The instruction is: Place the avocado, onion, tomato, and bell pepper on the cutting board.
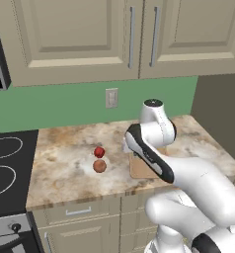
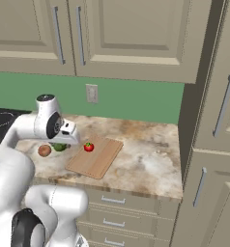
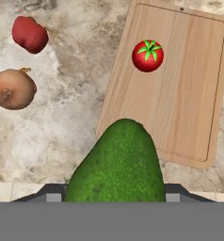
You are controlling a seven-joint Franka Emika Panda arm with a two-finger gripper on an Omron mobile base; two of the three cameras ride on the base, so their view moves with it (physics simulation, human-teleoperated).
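Note:
My gripper is shut on the dark-green avocado, which hangs above the counter by the edge of the light-wood cutting board. The bright-red tomato with its green top rests on the board. Off the board on the counter lie the brown onion and the deep-red bell pepper. From the right base, the avocado shows under the hand, just left of the board, with the tomato and the onion nearby. From the left base, the bell pepper sits just behind the onion.
A black stove borders the marble counter on the left. Cabinets hang above, and a wall outlet sits on the green backsplash. A tall cabinet closes the counter's right end.

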